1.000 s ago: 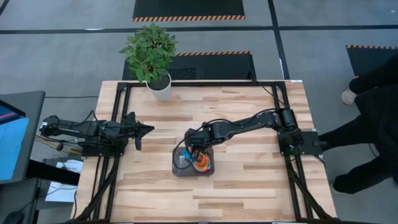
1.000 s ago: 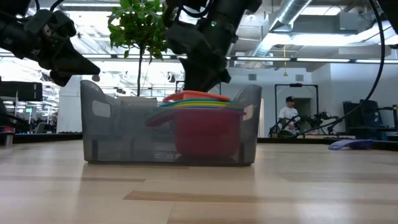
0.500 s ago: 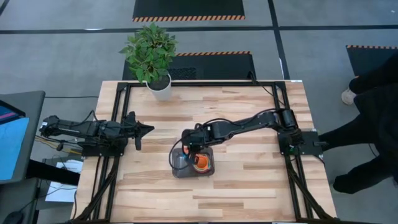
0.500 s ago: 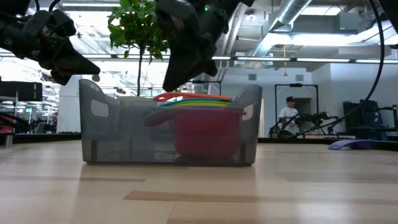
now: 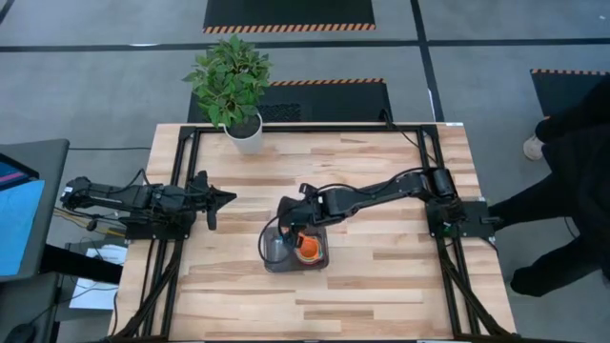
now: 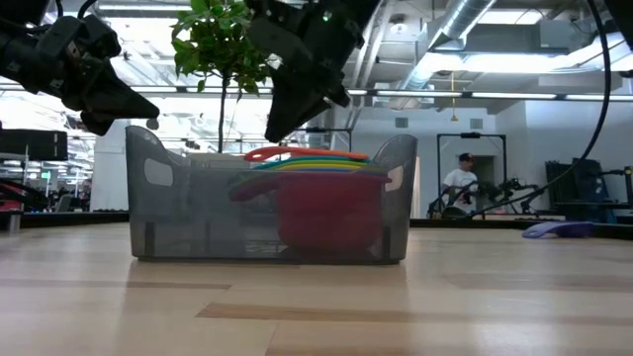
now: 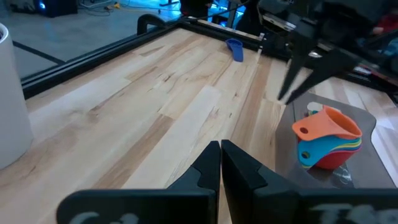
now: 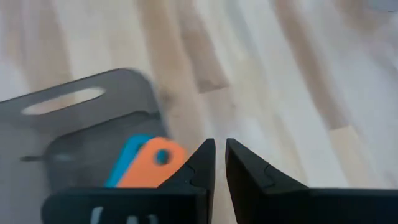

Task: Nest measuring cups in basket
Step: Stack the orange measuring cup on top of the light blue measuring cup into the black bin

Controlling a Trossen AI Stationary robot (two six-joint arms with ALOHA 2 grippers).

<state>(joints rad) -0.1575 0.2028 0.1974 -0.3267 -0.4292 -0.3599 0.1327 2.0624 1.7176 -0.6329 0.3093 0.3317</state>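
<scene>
The measuring cups (image 5: 307, 250) sit nested in one stack, orange on top and red at the bottom (image 6: 326, 213), in the right half of the grey translucent basket (image 5: 274, 262) (image 6: 178, 218). The stack's handles (image 7: 308, 142) point toward the table's left. My right gripper (image 5: 286, 213) (image 6: 277, 133) hangs slightly open above the basket's far left part, clear of the cups (image 8: 149, 163) and touching nothing. One more blue cup (image 7: 235, 48) (image 6: 556, 229) lies on the table toward the right edge. My left gripper (image 5: 229, 198) (image 7: 221, 155) waits shut, above the table's left side.
A white plant pot (image 5: 245, 133) with a green plant stands at the table's far edge. A black frame (image 5: 191, 171) runs round the table. A person (image 5: 572, 181) stands beyond the right edge. Bare wood (image 5: 381, 295) lies in front of the basket.
My right gripper has lifted off the cup stack and swung up and toward the table's left and far side. The orange cup on top of the stack, which it partly covered before, still shows only in part from above. The basket has stayed where it was.
</scene>
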